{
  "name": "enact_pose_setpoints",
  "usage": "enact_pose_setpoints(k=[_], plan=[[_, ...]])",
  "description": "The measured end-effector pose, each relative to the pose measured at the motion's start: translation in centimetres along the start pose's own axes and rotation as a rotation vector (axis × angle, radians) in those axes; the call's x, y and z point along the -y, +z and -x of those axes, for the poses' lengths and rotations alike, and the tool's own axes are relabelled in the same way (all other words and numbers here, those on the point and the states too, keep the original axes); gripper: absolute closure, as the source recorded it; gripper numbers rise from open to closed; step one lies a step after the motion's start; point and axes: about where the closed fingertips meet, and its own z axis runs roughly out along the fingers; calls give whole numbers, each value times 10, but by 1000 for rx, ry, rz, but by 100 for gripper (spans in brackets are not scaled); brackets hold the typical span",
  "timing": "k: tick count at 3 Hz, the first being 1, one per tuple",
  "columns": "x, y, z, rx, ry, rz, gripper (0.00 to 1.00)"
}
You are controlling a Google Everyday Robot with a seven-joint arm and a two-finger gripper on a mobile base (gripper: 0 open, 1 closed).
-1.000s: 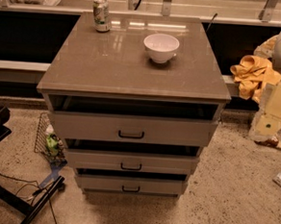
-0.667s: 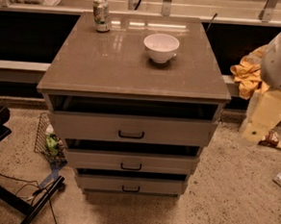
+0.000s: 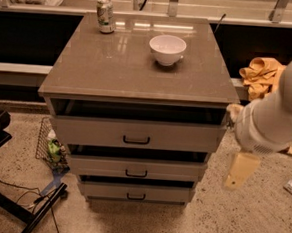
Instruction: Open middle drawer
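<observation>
Camera view, looking down on the cabinet (image 3: 139, 73), and here is the arm (image 3: 274, 115) coming in from the right edge, a big white blur. The gripper (image 3: 239, 171) hangs below it, a pale beige shape over the speckled floor (image 3: 249, 221), off the cabinet's right side. Spread or closed? Cannot tell from here, and it is holding nothing that shows.

The middle drawer (image 3: 135, 167) sits second in the stack, with a dark gap above its flat front. The top drawer (image 3: 135, 133) is above it, the lowest drawer (image 3: 134, 192) beneath. Its black bar handle (image 3: 136, 173) is at the centre of the front, well to the left of the gripper. The gripper is level with that front, near its right end but clearly apart from it. No contact.

On the cabinet stand a white bowl (image 3: 167, 49) and a can (image 3: 105, 15) at the back left. A yellow cloth (image 3: 261, 74) lies behind the arm.
</observation>
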Motion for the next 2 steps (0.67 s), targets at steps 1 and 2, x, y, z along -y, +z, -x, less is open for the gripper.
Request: enact_pose_setpoints(k=[1,2], plan=[[-34,72,-20,4,-29,14,0],[-48,126,-25,22,-36,-13,0]])
